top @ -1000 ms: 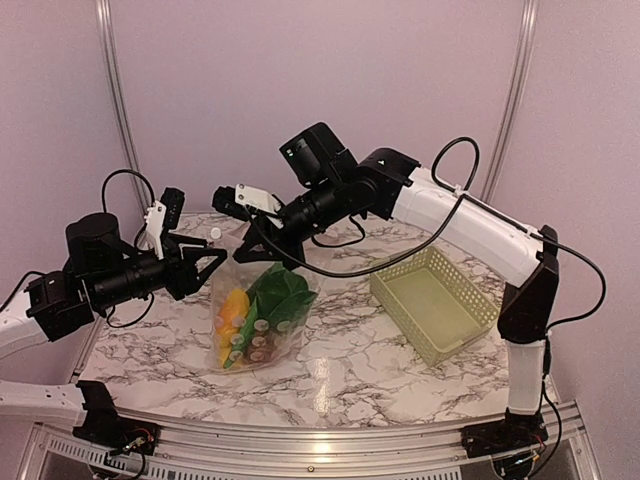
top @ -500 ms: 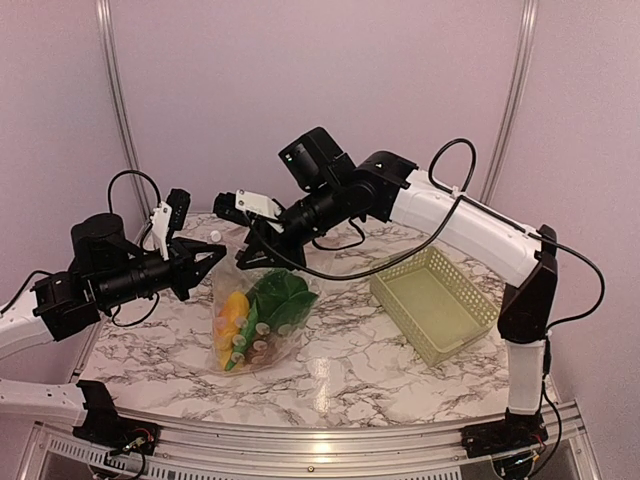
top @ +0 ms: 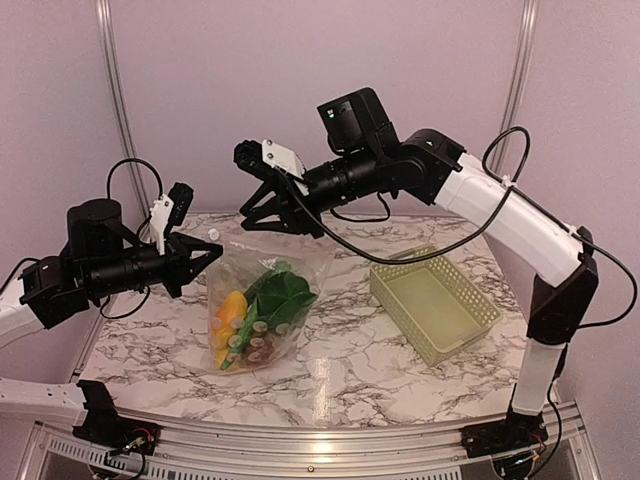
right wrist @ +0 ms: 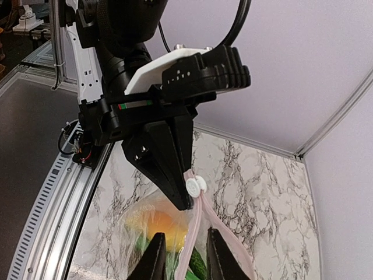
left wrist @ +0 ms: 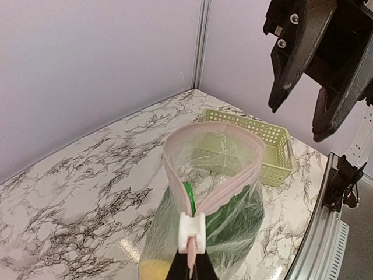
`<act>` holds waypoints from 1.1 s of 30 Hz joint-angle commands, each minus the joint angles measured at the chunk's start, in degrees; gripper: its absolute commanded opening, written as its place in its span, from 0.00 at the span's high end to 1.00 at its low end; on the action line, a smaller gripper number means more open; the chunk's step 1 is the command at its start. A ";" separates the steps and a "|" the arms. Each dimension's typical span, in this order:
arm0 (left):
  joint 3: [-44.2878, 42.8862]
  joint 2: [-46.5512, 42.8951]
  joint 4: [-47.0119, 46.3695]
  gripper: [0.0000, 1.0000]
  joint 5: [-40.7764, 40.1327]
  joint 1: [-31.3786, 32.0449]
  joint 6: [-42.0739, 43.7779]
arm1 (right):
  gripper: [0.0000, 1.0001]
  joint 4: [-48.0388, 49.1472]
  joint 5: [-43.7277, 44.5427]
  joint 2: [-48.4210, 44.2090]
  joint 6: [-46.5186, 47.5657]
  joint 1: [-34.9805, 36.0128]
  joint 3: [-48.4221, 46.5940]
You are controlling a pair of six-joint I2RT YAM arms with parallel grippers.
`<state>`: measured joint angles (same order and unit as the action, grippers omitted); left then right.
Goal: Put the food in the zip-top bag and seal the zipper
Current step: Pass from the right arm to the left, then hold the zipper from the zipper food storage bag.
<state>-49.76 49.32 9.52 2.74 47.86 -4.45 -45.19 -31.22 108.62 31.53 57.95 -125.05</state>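
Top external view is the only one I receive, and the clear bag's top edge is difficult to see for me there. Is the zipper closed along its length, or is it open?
Observer: It is open. In the left wrist view the zipper forms a wide loop, so the mouth gapes from one end to the other.
Operator: Thank you. Where is the slider, and does a tool hold it?
Observer: The whitish slider sits at the near end of the loop. The left tool is shut on the strip just below the slider, not on the slider itself.
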 commanded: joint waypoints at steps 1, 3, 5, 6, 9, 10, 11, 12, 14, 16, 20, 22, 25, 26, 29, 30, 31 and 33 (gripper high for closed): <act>-3.32 -0.33 4.86 1.00 0.33 0.31 4.07 | 0.77 2.11 -0.58 2.65 1.30 1.16 -1.22; -3.66 -0.05 5.92 1.00 0.76 0.44 6.31 | 0.76 2.72 -0.79 3.35 1.27 1.61 -1.52; -3.79 0.15 6.50 1.00 1.47 0.61 7.06 | 0.73 2.79 -0.60 4.47 1.33 2.01 -2.23; -3.71 0.28 6.74 1.00 1.75 0.72 7.53 | 0.71 2.78 -0.62 5.05 1.28 2.15 -2.77; -3.36 0.38 7.54 1.00 2.18 1.09 8.89 | 0.65 3.76 -0.70 6.40 -0.08 2.37 -3.74; -3.07 0.32 7.70 1.00 2.11 1.18 9.27 | 0.64 3.95 -0.90 6.84 -0.53 2.49 -4.16; -2.74 0.15 7.61 1.00 2.02 1.27 9.54 | 0.63 4.19 -1.02 7.35 -0.91 2.63 -4.49; -2.45 -0.04 7.37 1.00 2.00 1.35 9.74 | 0.63 4.44 -1.03 7.73 -1.21 2.75 -4.82; -1.75 -0.46 6.92 1.00 2.24 1.36 9.98 | 0.63 4.76 -1.19 8.26 -1.39 2.95 -5.18; -1.31 -0.70 6.46 1.00 2.41 1.44 9.94 | 0.63 4.88 -1.13 8.70 -1.28 3.17 -5.24; -0.61 -0.76 6.47 1.00 2.68 1.45 10.16 | 0.63 4.97 -1.38 8.64 -1.02 3.22 -5.51; -0.43 -0.88 6.50 1.00 2.93 1.49 10.20 | 0.63 5.41 -1.31 8.24 -0.43 3.22 -5.59; -0.58 -1.22 6.29 1.00 3.28 1.54 10.60 | 0.59 5.75 -1.57 8.23 0.61 3.06 -5.21; -0.71 -1.24 6.42 1.00 3.24 1.59 11.01 | 0.58 5.58 -2.13 8.38 0.65 2.98 -5.13; -1.21 -0.77 7.19 1.00 3.15 1.59 12.17 | 0.58 4.36 -6.01 9.59 -0.23 2.71 -5.50; -1.23 -0.64 7.21 1.00 3.23 1.62 12.44 | 0.58 3.89 -7.26 10.02 -0.33 2.63 -5.51; -1.29 -0.51 7.12 1.00 3.28 1.56 12.59 | 0.59 3.42 -8.11 10.46 -0.22 2.61 -5.47; -1.36 -0.37 6.80 1.00 3.30 1.62 12.62 | 0.62 2.94 -8.94 10.96 -0.36 2.62 -5.46</act>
<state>-50.78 48.82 15.68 5.15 49.15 6.70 -40.71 -35.90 117.34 31.59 60.55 -128.55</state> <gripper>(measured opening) 0.012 0.404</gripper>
